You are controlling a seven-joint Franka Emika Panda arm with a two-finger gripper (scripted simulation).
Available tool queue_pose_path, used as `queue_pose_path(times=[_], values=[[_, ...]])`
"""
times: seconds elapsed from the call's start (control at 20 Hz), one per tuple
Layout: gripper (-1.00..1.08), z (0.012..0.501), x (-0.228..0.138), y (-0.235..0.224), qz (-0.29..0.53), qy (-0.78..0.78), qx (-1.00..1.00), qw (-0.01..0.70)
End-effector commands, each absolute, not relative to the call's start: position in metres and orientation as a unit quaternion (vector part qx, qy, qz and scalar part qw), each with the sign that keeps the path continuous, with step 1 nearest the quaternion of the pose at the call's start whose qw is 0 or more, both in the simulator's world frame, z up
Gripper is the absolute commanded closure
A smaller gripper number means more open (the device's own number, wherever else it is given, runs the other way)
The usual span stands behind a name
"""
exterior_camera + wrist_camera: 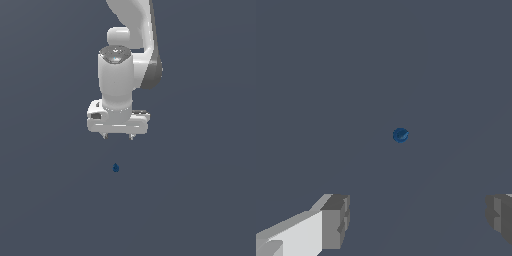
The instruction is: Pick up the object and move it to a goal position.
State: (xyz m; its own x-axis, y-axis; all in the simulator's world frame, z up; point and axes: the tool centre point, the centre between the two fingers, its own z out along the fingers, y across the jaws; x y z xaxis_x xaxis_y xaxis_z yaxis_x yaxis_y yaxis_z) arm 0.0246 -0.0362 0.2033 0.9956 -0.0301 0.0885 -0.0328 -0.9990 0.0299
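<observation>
Flat slate-grey ground is filling both views, unmarked and bearing no legible writing. One white gripper [118, 136] is hanging with its jaws spread wide and holding nothing; the two grey fingertips [336, 221] are showing well apart in the wrist view. One object [116, 168], a tiny dark blue teardrop blob, is lying beyond the jaws, apart from them and roughly centred between them [400, 135]. One white arm [120, 60] is rising behind.
</observation>
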Motion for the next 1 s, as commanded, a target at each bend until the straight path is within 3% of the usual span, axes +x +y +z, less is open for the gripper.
queue_pose_path(times=[0.0, 0.95], values=[[-0.92, 0.203, 0.025, -0.036, 0.044, -0.016, 0.999, 0.016], [-0.92, 0.202, 0.030, -0.037, 0.040, -0.019, 0.999, 0.019]])
